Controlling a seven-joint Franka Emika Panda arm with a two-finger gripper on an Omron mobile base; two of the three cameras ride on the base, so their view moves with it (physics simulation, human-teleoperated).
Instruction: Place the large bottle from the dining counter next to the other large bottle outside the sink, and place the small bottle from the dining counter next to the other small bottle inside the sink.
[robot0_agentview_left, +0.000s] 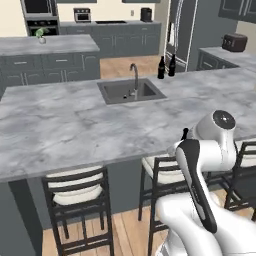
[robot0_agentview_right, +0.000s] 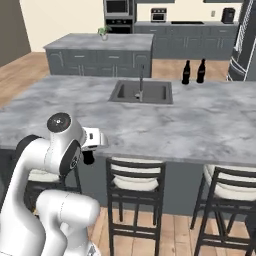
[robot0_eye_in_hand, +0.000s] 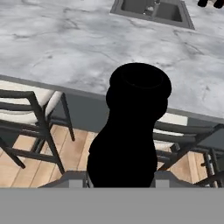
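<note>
My gripper (robot0_eye_in_hand: 122, 177) is shut on a small squat black bottle (robot0_eye_in_hand: 131, 131), which I see from its top end in the hand view. The gripper (robot0_agentview_left: 184, 136) (robot0_agentview_right: 90, 156) hangs just off the near edge of the marble dining counter (robot0_agentview_left: 75, 125) (robot0_agentview_right: 200, 125) (robot0_eye_in_hand: 65, 43), above the stools. The dark sink (robot0_agentview_left: 107, 86) (robot0_agentview_right: 116, 96) (robot0_eye_in_hand: 117, 9) with its gooseneck faucet (robot0_agentview_left: 135, 75) (robot0_agentview_right: 141, 80) lies across the counter from it. Two tall dark bottles (robot0_agentview_left: 161, 67) (robot0_agentview_right: 186, 72) stand side by side on the counter past the sink's right end.
Dark stools with pale cushions (robot0_agentview_left: 75, 190) (robot0_agentview_right: 135, 180) line the counter's near side under the hand. A smaller grey island with drawers (robot0_agentview_left: 50, 60) (robot0_agentview_right: 100, 52) and a potted plant stands behind. A toaster (robot0_agentview_left: 234, 42) sits on the counter at far right.
</note>
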